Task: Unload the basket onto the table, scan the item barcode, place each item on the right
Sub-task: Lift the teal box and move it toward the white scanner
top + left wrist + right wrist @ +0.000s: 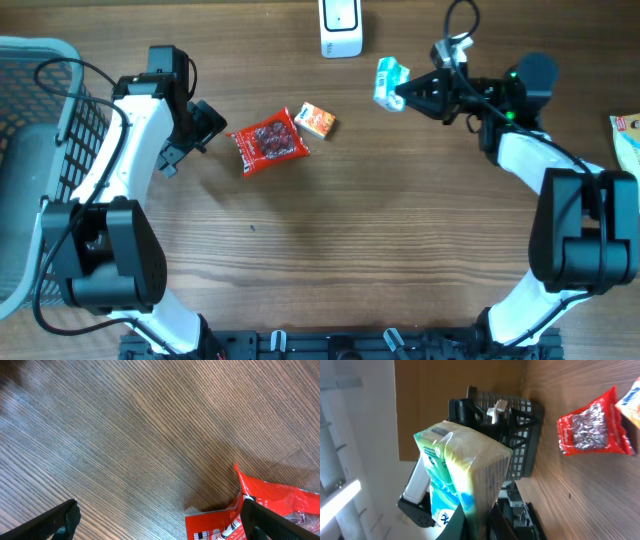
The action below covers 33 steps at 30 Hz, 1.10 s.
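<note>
- We see the right tool shut tight on the green-and-white pack. It holds the pack clear of the tabletop in the upper right of the overhead view. We judge it is raised like this so a printed face can be turned toward the reader.
- The scanner stands at the upper centre edge of the frame. The pack hangs just to its right and a little lower, near it but not touching.
- In the right wrist view the pack fills the middle. It is pinched at its lower end and sticks out past the fingertips. We cannot tell from here where its barcode sits.
- The left tool stands wide open with nothing in it, just left of the red snack packet. In its own view the packet's corner lies beside one finger. We take this as lining up on a later item.
- An orange box lies just right of the packet, and a basket sits at the left edge.
</note>
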Each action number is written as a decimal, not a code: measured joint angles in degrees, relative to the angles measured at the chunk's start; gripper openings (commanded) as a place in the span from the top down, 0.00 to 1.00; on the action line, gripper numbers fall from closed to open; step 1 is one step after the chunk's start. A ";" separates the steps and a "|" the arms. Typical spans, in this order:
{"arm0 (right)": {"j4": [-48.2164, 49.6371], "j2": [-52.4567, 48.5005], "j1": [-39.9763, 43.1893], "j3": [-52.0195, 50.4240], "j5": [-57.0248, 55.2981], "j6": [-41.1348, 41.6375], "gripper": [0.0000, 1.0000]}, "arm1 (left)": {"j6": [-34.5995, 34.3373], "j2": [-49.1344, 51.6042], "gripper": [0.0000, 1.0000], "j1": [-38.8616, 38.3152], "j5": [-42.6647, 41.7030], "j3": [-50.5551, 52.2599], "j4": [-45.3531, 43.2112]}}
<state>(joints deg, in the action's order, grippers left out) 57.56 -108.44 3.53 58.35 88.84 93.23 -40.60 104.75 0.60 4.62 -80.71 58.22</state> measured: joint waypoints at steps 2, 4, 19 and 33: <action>0.00 0.00 1.51 0.00 0.50 0.20 0.96 | 0.00 0.00 0.00 0.00 0.02 0.00 0.00; 0.00 0.00 2.82 0.00 0.50 -0.31 0.96 | 0.00 0.00 0.00 0.00 0.02 0.00 0.00; 14.71 -0.22 2.84 -0.02 0.50 -10.01 0.96 | 0.00 0.00 0.00 0.00 0.02 0.00 0.00; 14.53 -0.22 2.84 -0.02 0.48 -11.47 0.96 | 0.00 0.00 0.00 0.00 0.02 0.00 0.00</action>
<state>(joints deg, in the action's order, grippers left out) 72.10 -108.66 6.37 58.33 89.32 81.76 -40.60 104.75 0.60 4.64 -80.71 58.22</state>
